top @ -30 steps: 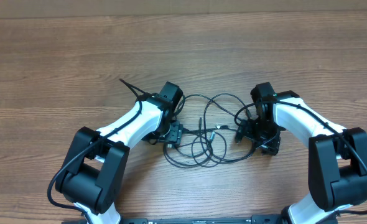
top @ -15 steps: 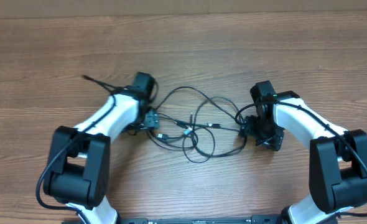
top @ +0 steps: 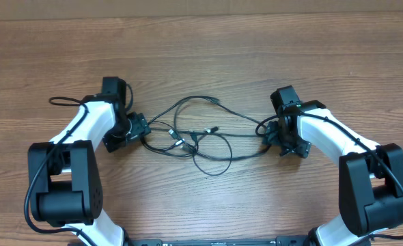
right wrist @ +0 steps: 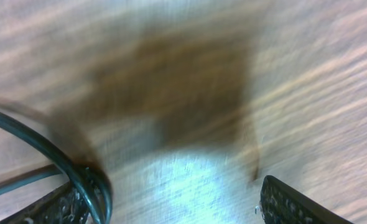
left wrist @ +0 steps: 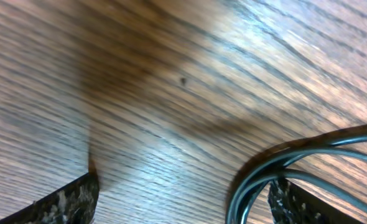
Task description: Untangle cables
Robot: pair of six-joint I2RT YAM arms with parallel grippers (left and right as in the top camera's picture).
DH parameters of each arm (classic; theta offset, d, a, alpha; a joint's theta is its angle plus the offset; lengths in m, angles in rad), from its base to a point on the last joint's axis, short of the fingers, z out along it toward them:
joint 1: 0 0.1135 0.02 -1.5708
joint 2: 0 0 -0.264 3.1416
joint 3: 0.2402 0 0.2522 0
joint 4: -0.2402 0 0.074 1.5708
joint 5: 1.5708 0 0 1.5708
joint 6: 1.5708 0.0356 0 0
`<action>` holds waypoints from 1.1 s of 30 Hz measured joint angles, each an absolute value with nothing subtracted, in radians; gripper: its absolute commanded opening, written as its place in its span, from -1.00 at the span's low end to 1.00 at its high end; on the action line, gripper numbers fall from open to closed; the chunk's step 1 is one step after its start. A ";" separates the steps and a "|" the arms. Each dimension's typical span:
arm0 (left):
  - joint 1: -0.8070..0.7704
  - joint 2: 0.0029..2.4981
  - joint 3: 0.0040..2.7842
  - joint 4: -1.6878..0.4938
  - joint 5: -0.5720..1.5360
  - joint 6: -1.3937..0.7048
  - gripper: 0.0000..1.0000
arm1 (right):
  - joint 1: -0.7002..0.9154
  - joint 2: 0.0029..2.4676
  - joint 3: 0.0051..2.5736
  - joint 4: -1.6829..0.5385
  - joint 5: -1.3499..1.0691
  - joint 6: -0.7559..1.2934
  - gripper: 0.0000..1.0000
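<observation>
Thin black cables [top: 201, 137] lie in a loose tangle mid-table, stretched between both grippers, with small silver plugs near the knot [top: 181, 143]. My left gripper [top: 134, 130] sits low at the tangle's left end. In the left wrist view its jaws [left wrist: 183, 196] stand wide open and a cable loop [left wrist: 252, 177] curves round the inner side of the right finger [left wrist: 301, 205]. My right gripper [top: 283, 140] is at the tangle's right end, also open [right wrist: 171, 202], and a cable strand [right wrist: 71, 162] bends round its left finger [right wrist: 46, 208]. Bare wood shows between both pairs of fingers.
The wooden table [top: 208, 55] runs to a pale strip along its far edge [top: 201, 8]. A thicker black arm cable [top: 61, 101] sticks out left of the left arm. Both arm bases [top: 65, 198] [top: 376, 198] stand at the near edge.
The left arm has swung left, dragging the cables' left end with it, so the tangle is spread wider and flatter. The right gripper has shifted slightly up and back.
</observation>
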State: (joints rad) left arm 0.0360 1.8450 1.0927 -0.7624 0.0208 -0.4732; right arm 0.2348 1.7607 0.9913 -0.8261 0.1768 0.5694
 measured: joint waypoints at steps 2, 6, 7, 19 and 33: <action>0.050 1.843 1.093 -0.764 0.031 -0.473 0.74 | 0.235 1.761 0.992 -0.804 0.215 0.569 0.69; 0.069 1.843 1.092 -0.761 0.003 -0.482 0.76 | 0.230 1.761 0.991 -0.772 0.300 0.577 0.78; 0.083 1.846 1.092 -0.759 -0.025 -0.490 0.76 | 0.211 1.764 0.990 -0.767 0.338 0.580 0.78; 0.120 1.847 1.090 -0.734 -0.021 -0.469 0.76 | 0.026 1.767 0.989 -0.746 0.284 0.603 0.89; -0.093 1.837 1.095 -0.646 0.351 -0.197 0.99 | 0.094 1.769 0.988 -0.752 0.082 0.545 0.98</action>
State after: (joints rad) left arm -0.0925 1.8374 1.0954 -0.6456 0.3508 -0.1974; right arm 0.0937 1.7691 0.9878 -0.7517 0.0818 0.5449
